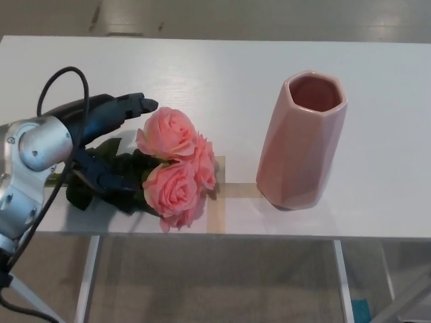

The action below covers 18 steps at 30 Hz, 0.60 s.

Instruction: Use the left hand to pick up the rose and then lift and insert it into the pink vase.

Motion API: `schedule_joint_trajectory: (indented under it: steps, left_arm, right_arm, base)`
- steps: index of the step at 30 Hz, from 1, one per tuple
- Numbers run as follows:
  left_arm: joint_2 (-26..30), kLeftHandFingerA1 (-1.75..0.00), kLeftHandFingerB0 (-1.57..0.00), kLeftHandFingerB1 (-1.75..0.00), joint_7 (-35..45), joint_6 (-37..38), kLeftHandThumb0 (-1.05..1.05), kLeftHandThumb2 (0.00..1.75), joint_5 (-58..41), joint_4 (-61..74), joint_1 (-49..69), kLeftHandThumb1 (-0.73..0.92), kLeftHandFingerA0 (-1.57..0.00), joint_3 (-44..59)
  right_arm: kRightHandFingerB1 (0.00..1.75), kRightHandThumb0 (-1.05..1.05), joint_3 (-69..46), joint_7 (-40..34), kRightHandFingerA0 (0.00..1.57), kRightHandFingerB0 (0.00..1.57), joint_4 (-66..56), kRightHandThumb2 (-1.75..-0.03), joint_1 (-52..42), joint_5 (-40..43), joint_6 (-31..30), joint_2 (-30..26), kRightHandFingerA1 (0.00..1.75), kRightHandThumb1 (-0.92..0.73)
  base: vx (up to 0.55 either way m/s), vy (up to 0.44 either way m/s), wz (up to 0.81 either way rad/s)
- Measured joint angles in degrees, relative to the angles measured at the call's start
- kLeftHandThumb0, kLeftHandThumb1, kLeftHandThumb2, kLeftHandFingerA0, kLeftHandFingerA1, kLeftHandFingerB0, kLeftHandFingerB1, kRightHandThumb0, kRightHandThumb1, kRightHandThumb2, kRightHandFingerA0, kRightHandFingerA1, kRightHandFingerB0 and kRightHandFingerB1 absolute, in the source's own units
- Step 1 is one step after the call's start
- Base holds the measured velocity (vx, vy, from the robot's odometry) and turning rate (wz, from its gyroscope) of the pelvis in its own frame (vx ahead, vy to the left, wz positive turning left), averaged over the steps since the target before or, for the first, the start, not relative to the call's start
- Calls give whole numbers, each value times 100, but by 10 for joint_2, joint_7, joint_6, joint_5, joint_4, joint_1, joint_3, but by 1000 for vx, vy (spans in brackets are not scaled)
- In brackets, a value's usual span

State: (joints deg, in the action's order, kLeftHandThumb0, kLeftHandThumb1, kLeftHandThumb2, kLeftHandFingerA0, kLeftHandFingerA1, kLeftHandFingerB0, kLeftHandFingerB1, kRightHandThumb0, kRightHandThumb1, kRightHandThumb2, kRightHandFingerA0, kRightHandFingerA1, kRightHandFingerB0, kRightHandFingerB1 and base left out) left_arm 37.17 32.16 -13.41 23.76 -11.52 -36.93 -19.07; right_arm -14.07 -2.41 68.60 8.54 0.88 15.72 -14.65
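Observation:
A bunch of pink roses (pixel 174 165) with dark green leaves lies on the white table (pixel 215 74), blooms toward the middle, stems pointing left. My left hand (pixel 101 138) is over the leafy part of the stems, open. Its upper fingers (pixel 131 105) reach to the left edge of the top rose and the thumb (pixel 104 178) lies low on the leaves at the near side. The stems are mostly hidden behind the hand and wrist. The pink faceted vase (pixel 301 138) stands upright to the right of the roses, mouth open and empty. My right hand does not show.
A strip of tan tape (pixel 219 192) marks the table under the roses, near the front edge. A black cable (pixel 64 81) loops above my left wrist. Below the table edge the floor and white table legs (pixel 86 279) show.

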Motion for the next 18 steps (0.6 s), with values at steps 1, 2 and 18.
schedule_joint_trajectory:
  steps: [1, 2, 18]
  left_arm:
    - [-2, -13, 0, -19, 0, 0, -58, 76, 1, -3, -1, 35, 0, 0]
    - [-4, -14, 0, -19, 1, 0, -58, 76, 1, -7, -3, 35, 0, -1]
    - [-23, -14, 0, -20, 1, -1, -58, 77, 16, -68, -25, 35, 0, -12]
  right_arm:
    - [47, -23, 0, 1, 59, 57, 0, -59, 0, 0, 0, 0, 50, -65]
    - [48, -23, 0, 1, 59, 57, 0, -59, 0, 0, 0, 0, 50, -65]
    - [48, -23, -3, 7, 58, 57, -5, -59, 2, 2, 0, 0, 50, -65]
  base:
    - [0, 0, 0]
    - [0, 0, 0]
    - [0, 0, 0]
